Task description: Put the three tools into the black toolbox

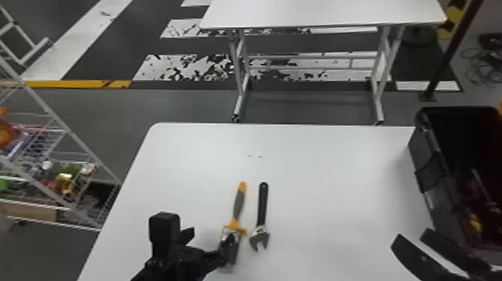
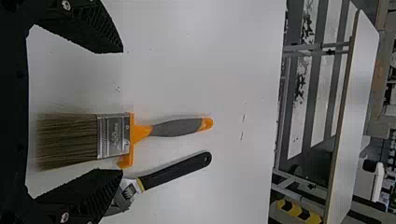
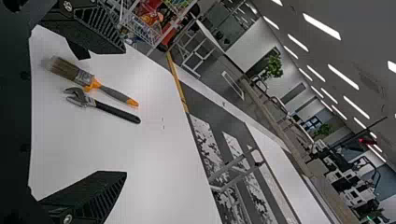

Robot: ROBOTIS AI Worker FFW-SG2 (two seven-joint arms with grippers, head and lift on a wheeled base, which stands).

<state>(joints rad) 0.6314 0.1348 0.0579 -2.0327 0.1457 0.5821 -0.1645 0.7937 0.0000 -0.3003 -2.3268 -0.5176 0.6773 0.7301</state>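
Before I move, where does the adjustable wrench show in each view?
Head view: adjustable wrench low and centre, right of the paintbrush.
Left wrist view: wrench beside the paintbrush, head partly behind a finger of the left gripper.
Right wrist view: wrench farther off, beside the paintbrush.
Shared landmark: the paintbrush's orange handle tip.

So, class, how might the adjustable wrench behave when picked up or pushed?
The adjustable wrench looks stiff, given its metal head and straight black handle. Its bulkier head suggests weight at that end, so a grip far up the handle might let it dip. Lying flat on the white table, it would probably slide, not roll.
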